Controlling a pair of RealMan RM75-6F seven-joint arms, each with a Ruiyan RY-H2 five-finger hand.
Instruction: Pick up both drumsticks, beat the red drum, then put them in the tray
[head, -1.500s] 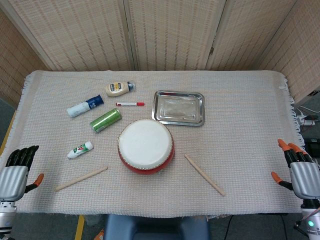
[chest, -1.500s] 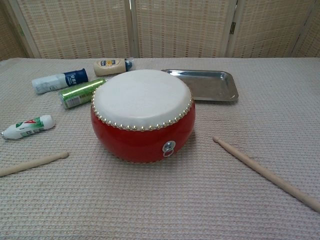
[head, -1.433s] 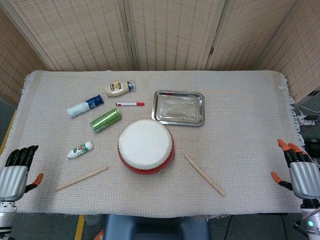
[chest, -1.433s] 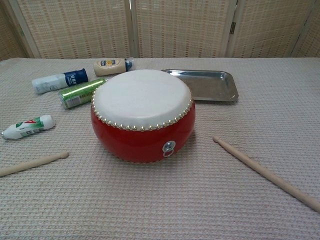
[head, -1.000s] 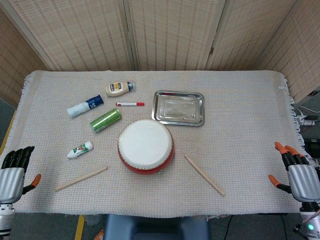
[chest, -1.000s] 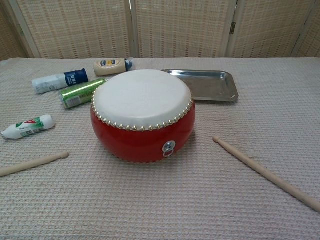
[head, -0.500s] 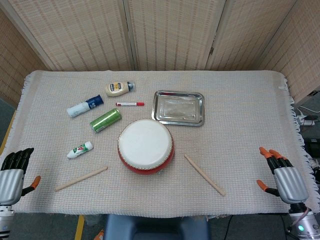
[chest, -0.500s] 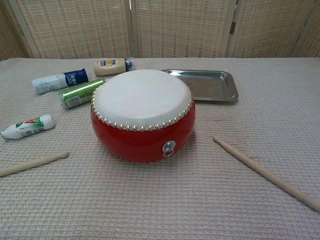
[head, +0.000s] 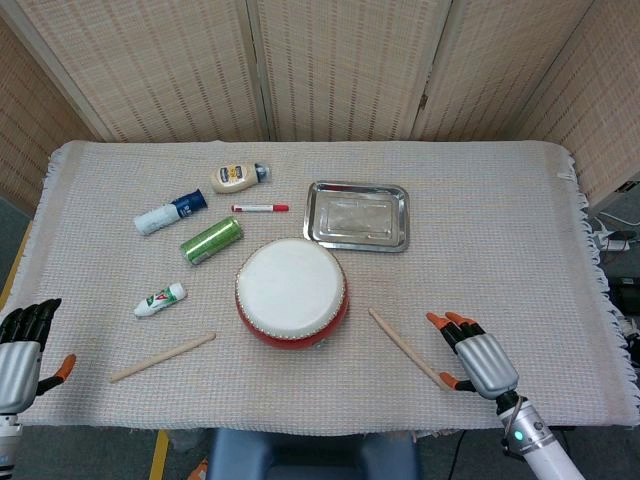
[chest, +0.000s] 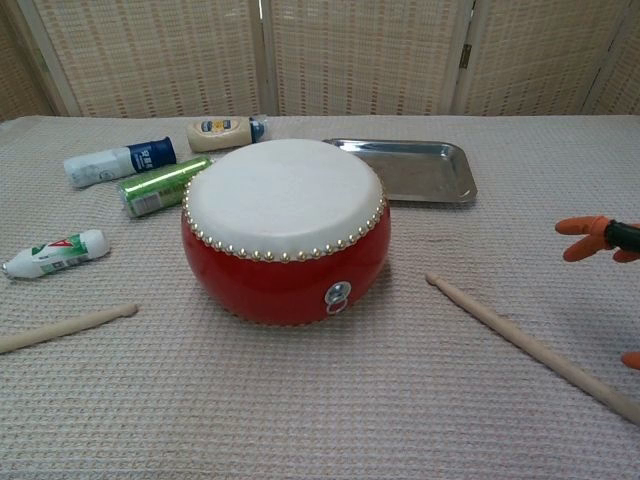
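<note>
The right robot hand (head: 472, 358), fingers spread and empty, is closing in on the drumstick (head: 408, 348) right of the drum (head: 292, 292), starting the pickup; the left robot hand (head: 22, 345) is waiting open.

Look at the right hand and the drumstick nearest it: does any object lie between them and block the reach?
Nothing visible does. The right hand hovers open just beside the near end of the right drumstick, with only bare cloth between them. The red drum sits beyond the stick's far tip, out of the way.

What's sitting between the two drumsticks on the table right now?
The red drum sits between the left drumstick and the right drumstick; the head view shows this most plainly.
</note>
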